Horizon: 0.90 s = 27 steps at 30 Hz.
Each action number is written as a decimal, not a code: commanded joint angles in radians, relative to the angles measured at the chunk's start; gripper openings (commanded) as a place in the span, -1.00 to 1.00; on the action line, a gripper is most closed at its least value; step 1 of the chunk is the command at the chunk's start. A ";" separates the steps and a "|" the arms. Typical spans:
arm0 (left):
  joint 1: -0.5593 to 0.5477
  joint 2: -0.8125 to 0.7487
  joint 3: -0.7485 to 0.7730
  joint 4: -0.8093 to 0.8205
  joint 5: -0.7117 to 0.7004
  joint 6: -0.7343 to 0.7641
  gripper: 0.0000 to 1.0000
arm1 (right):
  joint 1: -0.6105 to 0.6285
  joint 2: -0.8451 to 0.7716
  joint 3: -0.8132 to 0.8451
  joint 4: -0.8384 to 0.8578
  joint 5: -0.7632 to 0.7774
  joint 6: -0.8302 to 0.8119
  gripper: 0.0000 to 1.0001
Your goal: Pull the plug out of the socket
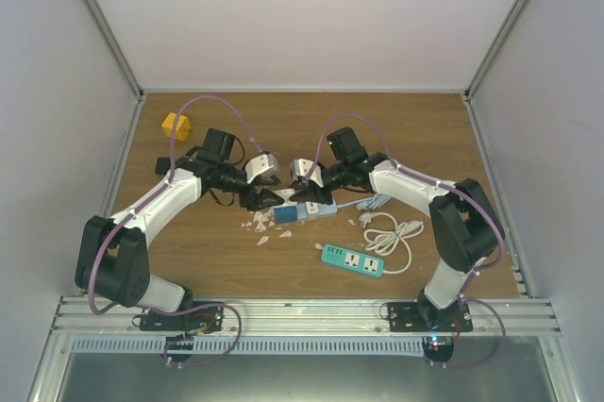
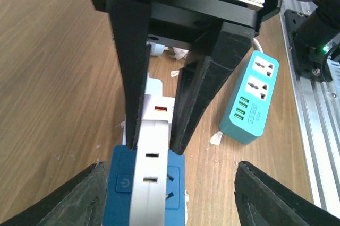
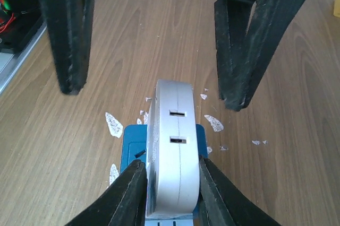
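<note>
A white plug (image 3: 172, 146) stands plugged into a blue socket strip (image 3: 133, 138) in the middle of the table (image 1: 189, 260). My right gripper (image 3: 170, 183) is shut on the plug, one finger on each flat side. It also shows in the left wrist view, where its fingers (image 2: 130, 77) clamp the plug (image 2: 151, 157) above the blue socket (image 2: 121, 183). My left gripper (image 2: 170, 183) is open, its fingers spread wide on either side of the socket and touching nothing. In the top view both grippers, left (image 1: 269, 199) and right (image 1: 304, 196), meet over the socket (image 1: 297, 212).
A teal power strip (image 1: 352, 259) lies near the right arm, with a coiled white cable (image 1: 396, 232) beside it. White paper scraps (image 1: 260, 227) lie by the blue socket. A yellow block (image 1: 176, 125) sits far left. Walls enclose the table.
</note>
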 commanded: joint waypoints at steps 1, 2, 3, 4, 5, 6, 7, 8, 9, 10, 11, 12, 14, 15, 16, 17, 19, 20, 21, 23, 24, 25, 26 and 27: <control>-0.048 -0.047 -0.042 0.102 -0.071 0.020 0.29 | 0.012 -0.032 -0.001 0.018 -0.030 -0.011 -0.47; -0.056 -0.050 -0.051 0.107 -0.081 0.022 0.28 | 0.014 -0.036 -0.004 0.020 -0.031 -0.013 -0.47; -0.064 -0.053 -0.059 0.113 -0.094 0.025 0.27 | 0.013 -0.039 -0.010 0.023 -0.034 -0.018 -0.47; -0.070 -0.055 -0.067 0.121 -0.108 0.027 0.26 | 0.012 -0.045 -0.015 0.026 -0.035 -0.021 -0.47; -0.078 -0.058 -0.076 0.135 -0.131 0.025 0.27 | 0.012 -0.048 -0.021 0.029 -0.037 -0.022 -0.47; -0.086 -0.061 -0.086 0.153 -0.157 0.021 0.28 | 0.012 -0.053 -0.026 0.031 -0.040 -0.024 -0.47; -0.093 -0.065 -0.096 0.171 -0.181 0.018 0.29 | 0.013 -0.055 -0.031 0.034 -0.041 -0.026 -0.46; -0.098 -0.066 -0.103 0.190 -0.200 0.017 0.29 | 0.013 -0.056 -0.035 0.036 -0.044 -0.026 -0.46; -0.104 -0.067 -0.108 0.200 -0.212 0.022 0.29 | 0.014 -0.056 -0.039 0.038 -0.043 -0.026 -0.46; -0.111 -0.065 -0.110 0.206 -0.220 0.037 0.27 | 0.014 -0.055 -0.043 0.041 -0.044 -0.027 -0.46; -0.117 -0.064 -0.111 0.209 -0.228 0.048 0.24 | 0.014 -0.053 -0.046 0.045 -0.043 -0.031 -0.45; -0.124 -0.065 -0.113 0.217 -0.234 0.050 0.20 | 0.015 -0.049 -0.050 0.046 -0.040 -0.034 -0.44; -0.131 -0.066 -0.115 0.230 -0.238 0.049 0.09 | 0.015 -0.047 -0.058 0.052 -0.036 -0.039 -0.40; -0.133 -0.068 -0.115 0.235 -0.242 0.048 0.05 | 0.016 -0.047 -0.063 0.056 -0.036 -0.039 -0.38; -0.133 -0.068 -0.118 0.240 -0.246 0.045 0.01 | 0.016 -0.047 -0.068 0.063 -0.034 -0.039 -0.33; -0.133 -0.069 -0.121 0.243 -0.249 0.042 -0.04 | 0.017 -0.047 -0.076 0.070 -0.035 -0.037 -0.27; -0.133 -0.073 -0.126 0.253 -0.257 0.035 -0.16 | 0.017 -0.047 -0.092 0.099 -0.027 -0.025 -0.16; -0.133 -0.074 -0.128 0.254 -0.257 0.031 -0.22 | 0.017 -0.045 -0.098 0.112 -0.024 -0.018 -0.11; -0.134 -0.073 -0.128 0.253 -0.255 0.027 -0.26 | 0.018 -0.042 -0.102 0.127 -0.019 -0.011 -0.07; -0.133 -0.075 -0.129 0.250 -0.246 0.023 -0.35 | 0.020 -0.031 -0.108 0.152 -0.009 0.008 0.00; -0.133 -0.077 -0.128 0.248 -0.238 0.025 -0.38 | 0.020 -0.024 -0.108 0.161 -0.011 0.011 0.03; -0.134 -0.080 -0.128 0.244 -0.231 0.027 -0.41 | 0.020 -0.017 -0.106 0.168 -0.011 0.014 0.05; -0.133 -0.084 -0.129 0.245 -0.225 0.027 -0.43 | 0.021 -0.010 -0.104 0.174 -0.014 0.019 0.07; -0.133 -0.088 -0.131 0.249 -0.222 0.027 -0.44 | 0.023 -0.003 -0.101 0.177 -0.018 0.020 0.07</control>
